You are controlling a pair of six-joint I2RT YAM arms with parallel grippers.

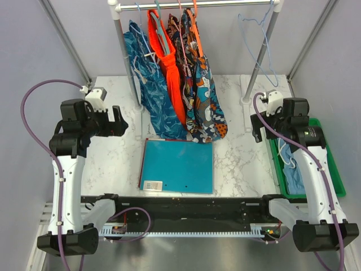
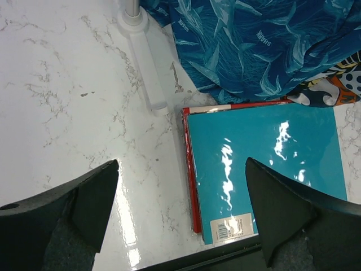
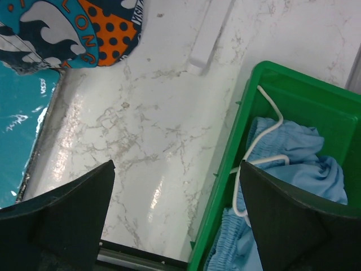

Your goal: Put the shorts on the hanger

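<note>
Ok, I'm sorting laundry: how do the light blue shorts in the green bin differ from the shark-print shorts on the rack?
The light blue shorts are plain and lie crumpled in the bin; the shark-print shorts are darker, patterned and hang from the rail. Both are blue.

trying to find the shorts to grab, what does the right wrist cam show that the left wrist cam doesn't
Only the right wrist: the light blue shorts with white drawstrings, lying in a green bin. Only the left wrist: dark blue shark-print shorts and the folder's barcode label. Both: the marble table, the teal folder and the orange-dotted patterned shorts.
</note>
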